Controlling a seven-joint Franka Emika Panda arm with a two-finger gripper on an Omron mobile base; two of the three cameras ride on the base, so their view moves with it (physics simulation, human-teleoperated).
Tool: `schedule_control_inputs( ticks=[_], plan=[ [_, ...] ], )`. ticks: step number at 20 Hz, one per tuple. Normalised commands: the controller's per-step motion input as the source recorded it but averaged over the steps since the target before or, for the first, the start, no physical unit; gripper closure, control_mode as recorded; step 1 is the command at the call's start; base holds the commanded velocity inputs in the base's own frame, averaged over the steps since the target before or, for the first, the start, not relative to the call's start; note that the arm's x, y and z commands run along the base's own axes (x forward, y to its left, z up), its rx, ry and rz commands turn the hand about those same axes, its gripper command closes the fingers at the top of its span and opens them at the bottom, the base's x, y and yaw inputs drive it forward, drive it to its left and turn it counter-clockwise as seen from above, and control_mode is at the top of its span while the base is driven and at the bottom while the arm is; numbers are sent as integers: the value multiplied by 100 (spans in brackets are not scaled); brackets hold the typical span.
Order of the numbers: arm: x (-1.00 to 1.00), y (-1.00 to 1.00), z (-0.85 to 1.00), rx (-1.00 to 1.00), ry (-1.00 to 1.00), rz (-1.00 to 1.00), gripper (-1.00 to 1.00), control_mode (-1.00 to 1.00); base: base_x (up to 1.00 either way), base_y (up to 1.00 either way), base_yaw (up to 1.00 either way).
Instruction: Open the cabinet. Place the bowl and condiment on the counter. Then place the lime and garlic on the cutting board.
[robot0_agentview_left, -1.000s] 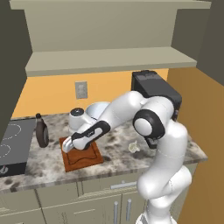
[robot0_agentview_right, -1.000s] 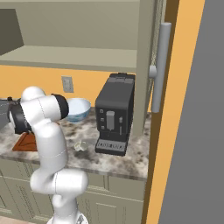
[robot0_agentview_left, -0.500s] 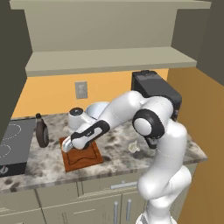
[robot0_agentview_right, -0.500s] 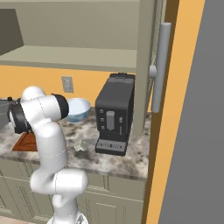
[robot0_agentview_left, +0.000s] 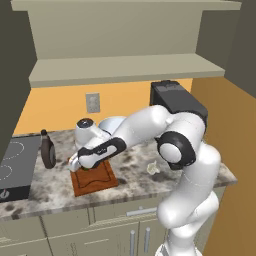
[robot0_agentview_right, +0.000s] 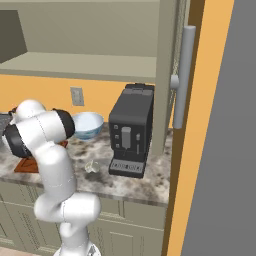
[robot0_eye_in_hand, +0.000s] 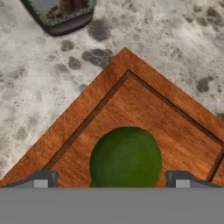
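the lime (robot0_eye_in_hand: 125, 157) lies on the cutting board (robot0_eye_in_hand: 78, 120), pincer (robot0_eye_in_hand: 111, 179) spread.

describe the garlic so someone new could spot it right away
Start at the black coffee machine on the marble counter. Just left of its base, apart from it, lies the garlic: a small whitish lumpy bulb, far smaller than the blue bowl behind it.
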Motion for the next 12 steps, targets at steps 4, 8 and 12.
schedule_control_inputs(
  ticks=[4, 8, 12],
  plan=[
    [-24, -10, 67, 0, 0, 0, -100, -100, 0, 0, 0],
    [-37, -58, 46, 0, 0, 0, -100, -100, 0, 0, 0],
    [-52, -77, 34, 0, 0, 0, -100, -100, 0, 0, 0]
  ],
)
